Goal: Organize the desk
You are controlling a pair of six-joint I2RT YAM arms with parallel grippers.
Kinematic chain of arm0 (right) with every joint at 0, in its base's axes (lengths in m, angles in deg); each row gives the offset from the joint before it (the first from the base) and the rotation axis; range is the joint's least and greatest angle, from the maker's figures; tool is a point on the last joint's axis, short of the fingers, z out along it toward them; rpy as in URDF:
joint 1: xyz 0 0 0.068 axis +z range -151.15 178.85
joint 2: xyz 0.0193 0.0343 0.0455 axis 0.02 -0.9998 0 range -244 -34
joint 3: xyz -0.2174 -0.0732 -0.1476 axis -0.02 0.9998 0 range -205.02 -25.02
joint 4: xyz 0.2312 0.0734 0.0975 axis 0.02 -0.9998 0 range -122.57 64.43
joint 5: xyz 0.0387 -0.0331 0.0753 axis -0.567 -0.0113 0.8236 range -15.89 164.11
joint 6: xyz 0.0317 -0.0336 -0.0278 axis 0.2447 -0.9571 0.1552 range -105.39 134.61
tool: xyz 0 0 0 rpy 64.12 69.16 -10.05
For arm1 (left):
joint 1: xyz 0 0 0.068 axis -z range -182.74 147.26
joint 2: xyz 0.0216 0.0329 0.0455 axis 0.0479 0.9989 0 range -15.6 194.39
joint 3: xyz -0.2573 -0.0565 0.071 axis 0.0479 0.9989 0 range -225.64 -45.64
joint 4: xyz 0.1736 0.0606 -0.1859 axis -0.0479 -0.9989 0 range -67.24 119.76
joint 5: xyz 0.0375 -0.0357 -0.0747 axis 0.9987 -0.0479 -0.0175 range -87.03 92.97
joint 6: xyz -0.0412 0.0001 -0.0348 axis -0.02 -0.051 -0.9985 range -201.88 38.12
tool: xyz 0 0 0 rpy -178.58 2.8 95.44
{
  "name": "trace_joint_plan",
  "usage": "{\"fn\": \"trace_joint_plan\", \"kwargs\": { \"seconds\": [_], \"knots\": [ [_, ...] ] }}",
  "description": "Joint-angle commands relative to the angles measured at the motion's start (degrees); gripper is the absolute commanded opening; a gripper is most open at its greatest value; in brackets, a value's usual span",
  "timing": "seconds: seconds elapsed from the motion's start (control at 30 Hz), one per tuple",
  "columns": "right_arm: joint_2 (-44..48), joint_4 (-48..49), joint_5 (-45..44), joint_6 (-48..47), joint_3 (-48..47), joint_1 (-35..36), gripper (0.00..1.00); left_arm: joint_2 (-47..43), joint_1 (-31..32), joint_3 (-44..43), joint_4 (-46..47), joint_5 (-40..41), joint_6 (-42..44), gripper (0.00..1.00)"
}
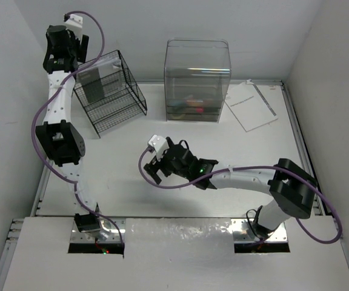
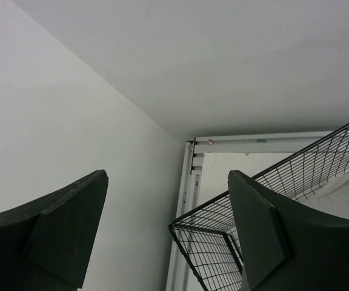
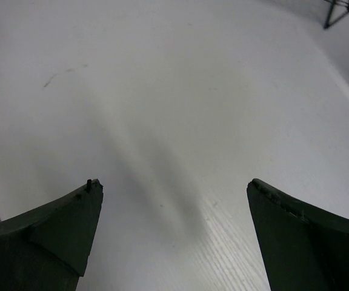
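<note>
The desk [image 1: 120,188] is a large white tabletop with a thin pale rim. My right gripper [image 1: 155,168] hovers low over its bare middle, open and empty; in the right wrist view [image 3: 174,182] only white desk surface [image 3: 162,91] shows between the fingers. My left gripper [image 1: 71,45] is raised high at the far left corner, above a black wire basket [image 1: 111,91]. It is open and empty in the left wrist view [image 2: 168,176], with the basket [image 2: 223,242] below it.
A clear plastic bin [image 1: 197,79] with colourful items inside stands at the back centre. A white printed sheet [image 1: 252,106] lies to its right. A dark booklet [image 1: 93,88] sits in the wire basket. White walls enclose three sides.
</note>
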Motion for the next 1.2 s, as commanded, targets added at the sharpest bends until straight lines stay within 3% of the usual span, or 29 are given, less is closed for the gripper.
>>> {"fn": "trace_joint_plan", "kwargs": {
  "seconds": [0.0, 0.23, 0.4, 0.43, 0.53, 0.6, 0.67, 0.73, 0.87, 1.0, 1.17],
  "knots": [
    [3.0, -5.9, -4.2, 3.9, -3.1, -2.3, 0.99, -2.9, -0.7, -0.5, 3.3, 1.2, -3.5, 0.79],
    [5.9, -8.8, -6.6, 6.2, -0.7, -6.0, 0.99, -10.3, -1.1, 0.8, 0.6, -7.0, -5.8, 0.79],
    [9.0, -12.4, -8.4, 7.6, 0.3, -7.8, 0.98, -19.2, -1.0, 6.9, -1.9, -18.7, -0.6, 0.79],
    [9.9, -12.7, -8.1, 7.9, 0.7, -8.2, 0.98, -19.8, -1.0, 6.9, -4.1, -24.1, 1.4, 0.80],
    [13.5, -12.9, -8.3, 8.8, 3.5, -10.9, 0.98, -20.4, -0.8, 5.1, -16.5, -28.9, 8.2, 0.81],
    [14.5, -13.3, -8.0, 10.0, 3.9, -11.8, 0.98, -19.6, -0.9, 5.2, -20.5, -28.7, 13.1, 0.81],
    [14.2, -13.1, -7.2, 10.3, 3.8, -12.3, 0.97, -20.0, -0.6, 7.7, -24.9, -28.7, 15.5, 0.74],
    [12.6, -13.3, -5.6, 10.3, 2.8, -12.3, 0.95, -21.9, -0.2, 14.0, -27.1, -30.8, 19.1, 0.65],
    [11.1, -13.0, -5.4, 10.6, 2.5, -12.3, 0.91, -31.3, 5.8, 29.4, -27.3, -29.5, 24.5, 0.57],
    [10.5, -12.1, -5.1, 11.1, 3.4, -12.3, 0.91, -37.6, 12.5, 47.7, -21.8, -23.3, 25.1, 0.57],
    [9.6, -11.8, -3.5, 11.6, 3.5, -12.3, 0.91, -33.9, 12.9, 50.4, -14.5, -18.1, 18.3, 0.62]
  ]
}}
